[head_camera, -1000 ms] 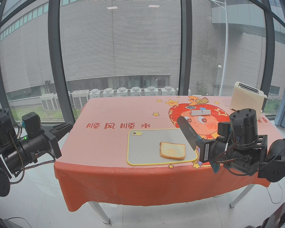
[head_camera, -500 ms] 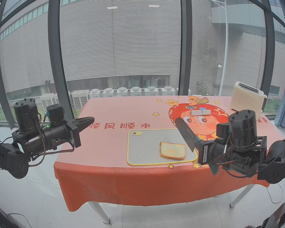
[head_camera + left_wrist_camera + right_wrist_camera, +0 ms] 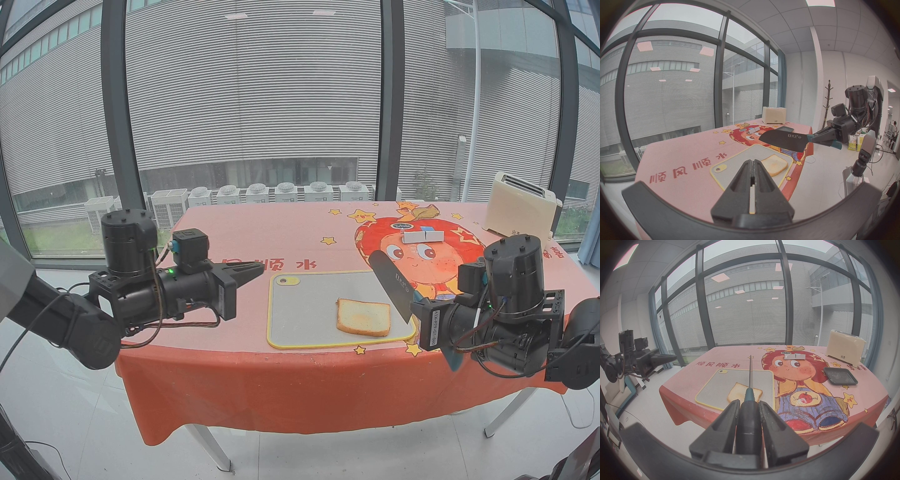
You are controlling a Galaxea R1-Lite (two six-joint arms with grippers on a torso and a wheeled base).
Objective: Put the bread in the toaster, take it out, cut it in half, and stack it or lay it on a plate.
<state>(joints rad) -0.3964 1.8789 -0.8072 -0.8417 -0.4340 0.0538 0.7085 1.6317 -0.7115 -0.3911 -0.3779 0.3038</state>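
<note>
Orange-clothed table [image 3: 250, 237], grey cutting board [image 3: 306, 312] near the front edge, toaster [image 3: 520, 205] back right, dark plate [image 3: 840, 375] near it. Right gripper [image 3: 749, 402] is pinching the knife [image 3: 392, 282]: handle mostly buried, blade up above the board's right side. Left gripper [image 3: 752, 164] is pressed together, empty, over the table's left. Bread [image 3: 363, 317] lies uncut on the board.

There is one bread [image 3: 363, 317] slice. There is one knife [image 3: 394, 281], one toaster [image 3: 520, 206] and one dark plate [image 3: 840, 375]. There is one board [image 3: 306, 306], one small block [image 3: 422, 236] and one table [image 3: 250, 237]. There are two grippers: the left gripper [image 3: 253, 270] and the right gripper [image 3: 748, 404].
</note>
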